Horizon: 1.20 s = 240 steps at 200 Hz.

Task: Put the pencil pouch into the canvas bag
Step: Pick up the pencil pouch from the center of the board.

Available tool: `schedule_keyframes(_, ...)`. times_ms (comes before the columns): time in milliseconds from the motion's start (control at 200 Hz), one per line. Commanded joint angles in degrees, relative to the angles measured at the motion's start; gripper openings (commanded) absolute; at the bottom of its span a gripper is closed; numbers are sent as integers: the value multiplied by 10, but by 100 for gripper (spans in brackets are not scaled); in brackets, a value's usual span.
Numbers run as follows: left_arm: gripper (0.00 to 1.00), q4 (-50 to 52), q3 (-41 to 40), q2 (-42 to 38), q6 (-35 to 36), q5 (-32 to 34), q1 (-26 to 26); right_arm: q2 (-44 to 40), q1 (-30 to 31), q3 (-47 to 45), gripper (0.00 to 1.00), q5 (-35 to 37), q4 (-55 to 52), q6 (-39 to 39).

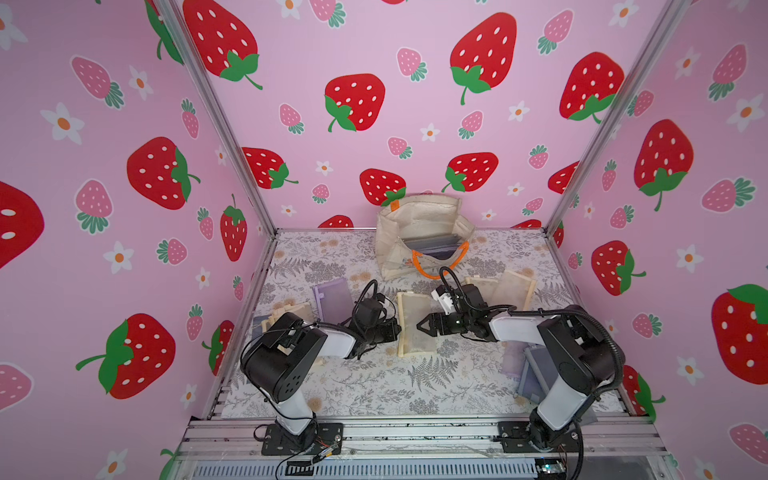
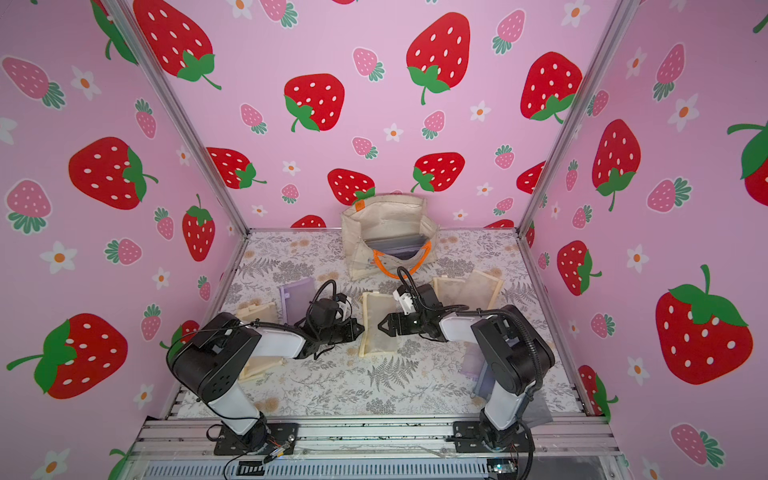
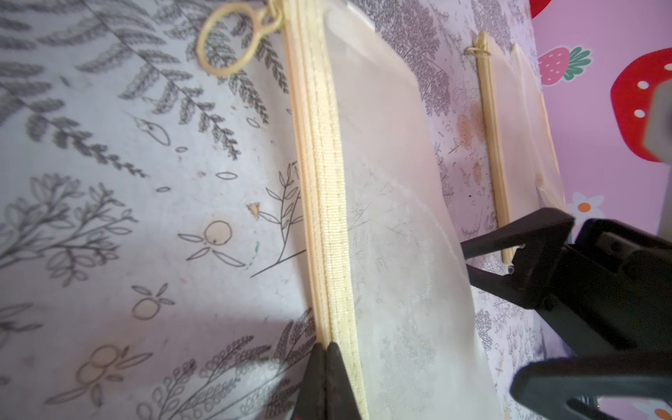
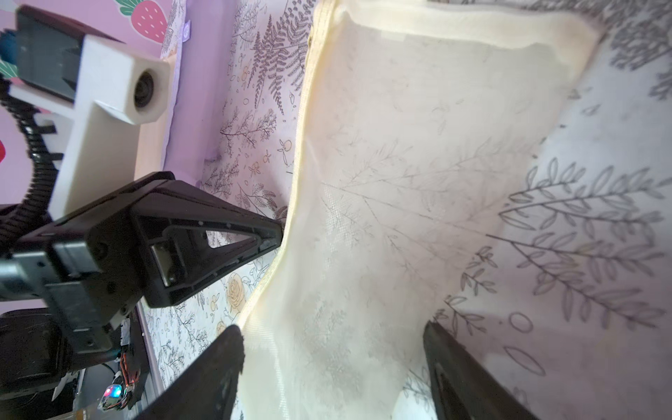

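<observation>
A cream mesh pencil pouch [image 1: 415, 332] [image 2: 376, 332] lies flat mid-table between both arms. My left gripper [image 1: 397, 328] [image 3: 325, 349] is shut, its tips against the pouch's zipper edge [image 3: 323, 218]; whether it pinches the fabric I cannot tell. My right gripper [image 1: 419, 326] [image 4: 332, 363] is open, its fingers [image 4: 218, 363] spread over the pouch's [image 4: 400, 182] opposite side. The canvas bag [image 1: 419, 216] [image 2: 386, 216], cream with an orange rope handle [image 1: 440, 268], stands open at the back wall, beyond both grippers.
Grey-purple pouches [image 1: 432, 245] sit inside the bag. A purple pouch [image 1: 332, 297] and cream pouches [image 1: 291, 311] lie behind and partly under the left arm. More cream pouches [image 1: 507, 289] lie at the right, and purple-grey ones [image 1: 528, 365] under the right arm.
</observation>
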<state>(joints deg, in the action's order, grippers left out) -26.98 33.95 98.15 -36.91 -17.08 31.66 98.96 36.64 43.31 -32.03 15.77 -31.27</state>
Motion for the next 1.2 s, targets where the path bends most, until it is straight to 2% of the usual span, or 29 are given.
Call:
schedule_keyframes(0, 0, 49, -25, 7, -1, 9, 3, -9, 3, -12, 79, -12, 63, -20)
schedule_keyframes(195, 0, 45, -32, 4, -1, 9, 3, -17, 3, -40, 79, -25, 153, -49)
schedule_keyframes(520, 0, 46, -36, 0, 0, 11, 3, -61, 4, -67, 79, 23, 151, -37)
schedule_keyframes(760, 0, 43, -36, 4, -2, 8, 3, -35, 4, -55, 79, 9, 151, -43)
schedule_keyframes(890, 0, 42, -39, 0, -2, 7, 3, -16, 4, -56, 75, -10, 199, -70)
schedule_keyframes(1196, 0, 41, -44, -3, -1, 7, 3, -13, 4, -53, 60, -20, 211, -69)
